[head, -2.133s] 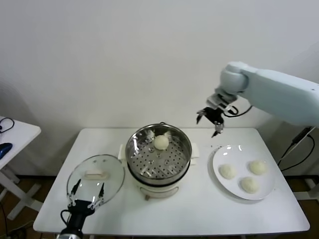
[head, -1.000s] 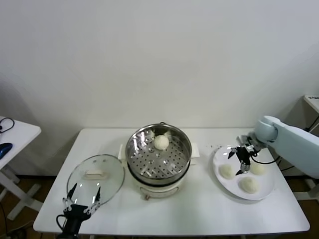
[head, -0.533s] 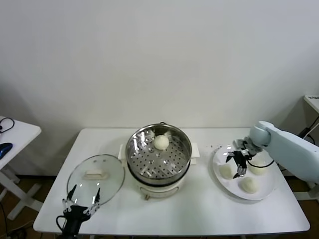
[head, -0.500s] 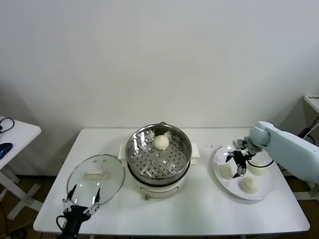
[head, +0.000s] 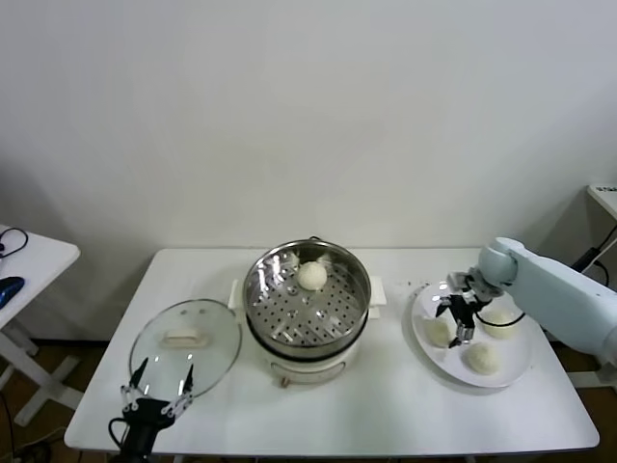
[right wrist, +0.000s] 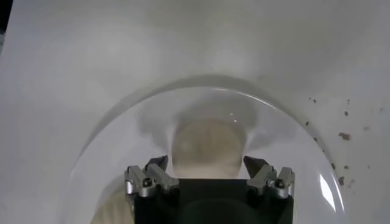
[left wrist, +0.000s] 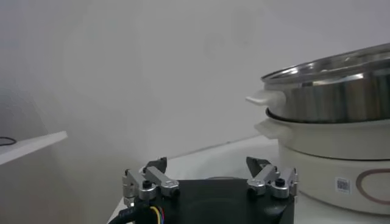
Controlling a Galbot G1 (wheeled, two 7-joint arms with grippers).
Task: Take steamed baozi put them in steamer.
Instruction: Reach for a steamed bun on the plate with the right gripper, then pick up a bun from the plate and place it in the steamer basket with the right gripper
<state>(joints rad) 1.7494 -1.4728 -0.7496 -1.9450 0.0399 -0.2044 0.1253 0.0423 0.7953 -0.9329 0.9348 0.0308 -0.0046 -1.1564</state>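
Labels: only a small code sticker point(left wrist: 342, 185) shows on the steamer's point(head: 307, 301) white base, its writing unreadable. Left hand point(head: 157, 383) idles spread wide at the counter's point(head: 386, 405) near edge beside the glass lid point(head: 185, 345); one smooth cream baozi point(head: 311, 275) sits in the steamer's perforated tray. Right hand point(head: 455, 321) straddles, jaws parted, a plate point(head: 513, 368) baozi point(right wrist: 207, 148) partly hidden by it; two others point(head: 482, 358) lie alongside.

cream-white baozi point(head: 311, 276), shiny silver steamer point(head: 359, 289) with dotted perforated tray on a white base, plain white plate point(head: 516, 367), white table point(head: 386, 410), clear glass lid point(head: 154, 347)
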